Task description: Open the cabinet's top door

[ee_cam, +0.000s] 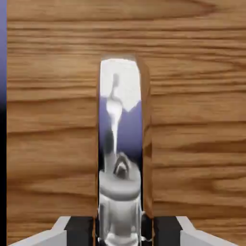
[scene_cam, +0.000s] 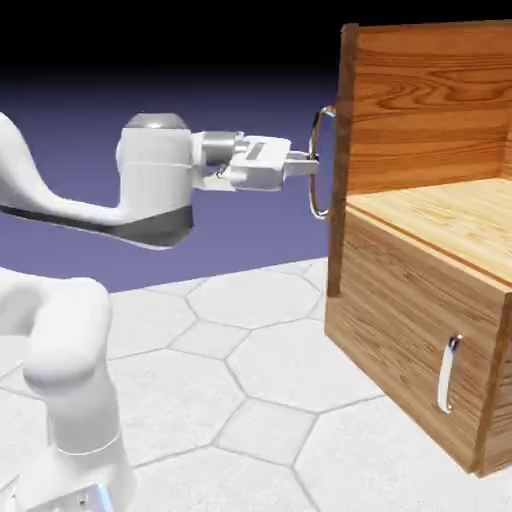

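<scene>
The brown wood-grain cabinet (scene_cam: pixel 420 300) stands at the exterior view's right. Its top door (scene_cam: pixel 346 120) is swung out and shows edge-on, so the upper compartment's inside is visible. On the door's left face is its long curved silver handle (scene_cam: pixel 318 160). My gripper (scene_cam: pixel 311 166) reaches in level from the left and is shut on that handle near its middle. In the hand view the mirror-like handle (ee_cam: pixel 120 144) runs up the middle between my two fingertips (ee_cam: pixel 79 231), with the door's wood (ee_cam: pixel 53 120) filling the picture behind it.
The shorter lower panel (scene_cam: pixel 400 330) is shut, with its small silver handle (scene_cam: pixel 447 375) toward its right. My arm's base and elbow (scene_cam: pixel 70 370) fill the lower left. The hexagon-patterned table (scene_cam: pixel 250 370) lies between base and cabinet.
</scene>
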Available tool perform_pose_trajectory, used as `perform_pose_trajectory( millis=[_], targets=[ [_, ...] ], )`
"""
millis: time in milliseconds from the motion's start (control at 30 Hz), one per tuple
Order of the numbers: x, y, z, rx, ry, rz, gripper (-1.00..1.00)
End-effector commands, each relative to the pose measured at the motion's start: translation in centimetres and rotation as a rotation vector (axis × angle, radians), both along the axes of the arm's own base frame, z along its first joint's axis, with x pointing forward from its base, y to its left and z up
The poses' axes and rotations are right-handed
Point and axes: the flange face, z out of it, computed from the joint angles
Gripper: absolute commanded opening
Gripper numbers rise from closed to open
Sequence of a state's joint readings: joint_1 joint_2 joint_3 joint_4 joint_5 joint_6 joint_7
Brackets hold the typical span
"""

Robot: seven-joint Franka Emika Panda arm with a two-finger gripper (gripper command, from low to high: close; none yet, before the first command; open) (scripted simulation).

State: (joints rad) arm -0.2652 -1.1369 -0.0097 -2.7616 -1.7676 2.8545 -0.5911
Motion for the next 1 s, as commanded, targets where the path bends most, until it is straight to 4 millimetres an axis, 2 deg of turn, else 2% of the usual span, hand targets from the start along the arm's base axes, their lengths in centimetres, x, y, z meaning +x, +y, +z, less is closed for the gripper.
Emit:
perform_pose_trajectory(
  millis=[0,267,500,767,967],
  targets=[
    [-0.3,0.4,0.0,0.002,0.0,-0.009,-1.0],
    [-3.3,4.2,0.0,0.002,0.0,-0.106,-1.0],
    [-6.4,9.2,0.0,0.002,0.0,-0.224,-1.0],
    [-9.6,16.2,0.0,0.002,0.0,-0.377,-1.0],
    [-11.5,23.1,0.0,0.002,0.0,-0.52,-1.0]
  ],
)
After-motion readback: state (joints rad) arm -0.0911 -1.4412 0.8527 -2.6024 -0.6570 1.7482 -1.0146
